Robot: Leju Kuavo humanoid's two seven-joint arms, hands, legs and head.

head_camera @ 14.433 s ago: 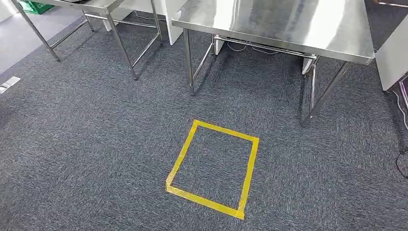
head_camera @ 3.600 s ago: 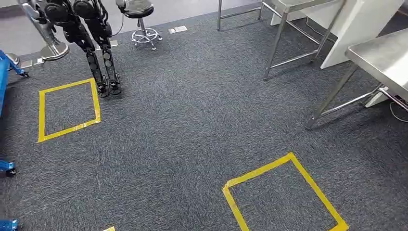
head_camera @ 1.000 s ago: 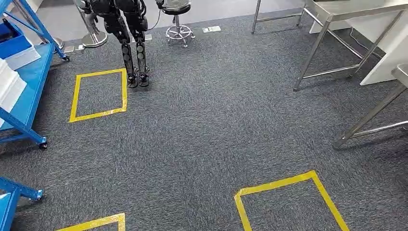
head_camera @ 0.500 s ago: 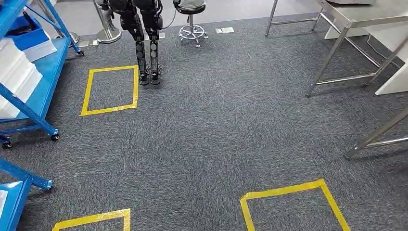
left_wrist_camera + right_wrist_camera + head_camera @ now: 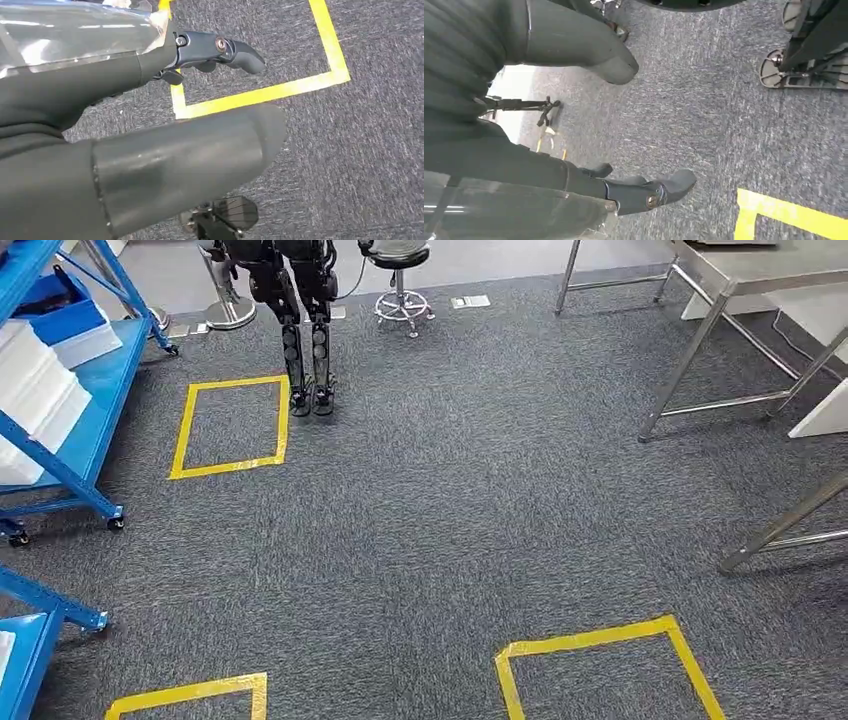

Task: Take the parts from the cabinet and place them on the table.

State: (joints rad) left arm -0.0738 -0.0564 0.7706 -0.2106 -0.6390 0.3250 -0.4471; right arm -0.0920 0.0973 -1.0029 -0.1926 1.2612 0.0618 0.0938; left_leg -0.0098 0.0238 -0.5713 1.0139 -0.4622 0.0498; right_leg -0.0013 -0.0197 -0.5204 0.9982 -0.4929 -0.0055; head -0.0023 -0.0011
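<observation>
White boxy parts (image 5: 35, 390) sit stacked on the blue metal cabinet (image 5: 75, 455) at the upper left of the head view, beside a blue bin (image 5: 65, 315). The steel-legged bench (image 5: 720, 300) stands at the upper right. Yellow tape squares (image 5: 228, 426) mark the speckled grey carpet (image 5: 450, 500); black robot legs (image 5: 305, 350) stand beside one. The left hand (image 5: 165, 125) and right hand (image 5: 574, 125) hang released, fingers apart, holding nothing.

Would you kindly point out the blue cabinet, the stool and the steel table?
blue cabinet (image 5: 95, 390), head view, bare shelf edge.
stool (image 5: 399, 254), head view, seat.
steel table (image 5: 760, 282), head view, top's front rim.
</observation>
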